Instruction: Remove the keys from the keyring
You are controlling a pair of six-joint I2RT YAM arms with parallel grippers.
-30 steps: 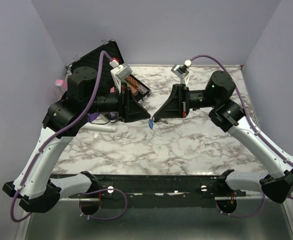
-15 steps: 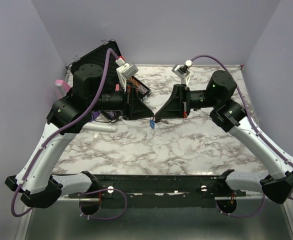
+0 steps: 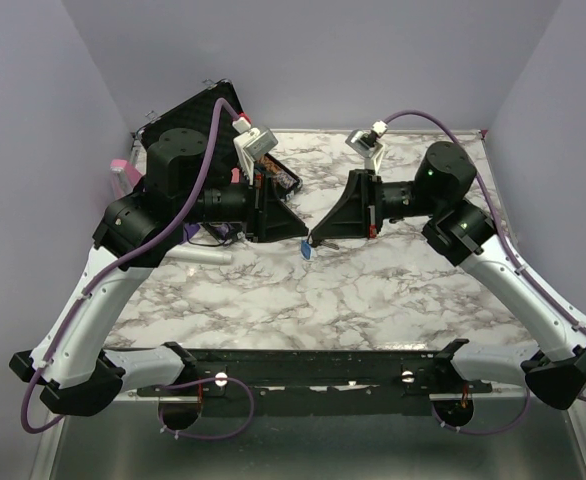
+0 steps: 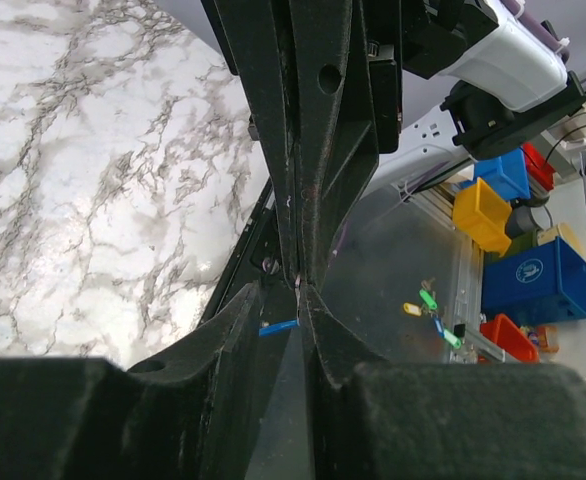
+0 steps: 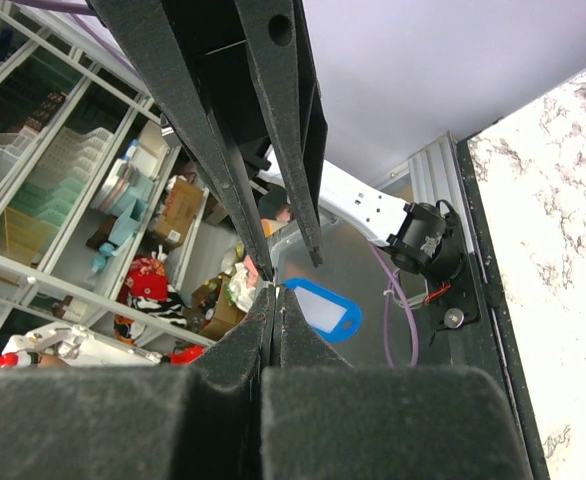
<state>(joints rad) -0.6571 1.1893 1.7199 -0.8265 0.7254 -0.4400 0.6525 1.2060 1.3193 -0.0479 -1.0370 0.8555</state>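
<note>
Both grippers meet tip to tip above the middle of the marble table (image 3: pixel 373 290). My right gripper (image 3: pixel 314 240) is shut on a thin bit of metal at the top of the keyring (image 5: pixel 277 287). Its oval blue tag (image 5: pixel 323 308) with a white label window hangs just beside the tips, and also shows in the top view (image 3: pixel 304 250). My left gripper (image 3: pixel 303 236) is open. Its fingers (image 4: pixel 318 330) stand on either side of the tag, seen edge-on in the left wrist view (image 4: pixel 278 326). I can make out a grey metal key beside the tag in the top view.
An open black case (image 3: pixel 198 110) lies at the back left with a tray of chips (image 3: pixel 273 172) by it. A white cylinder (image 3: pixel 198 257), a purple item (image 3: pixel 188 235) and a pink item (image 3: pixel 120 170) lie under and beside the left arm.
My left arm has swung a little to the right, bringing its tips closer to the right gripper and the tag. The right gripper stays shut, almost still.
</note>
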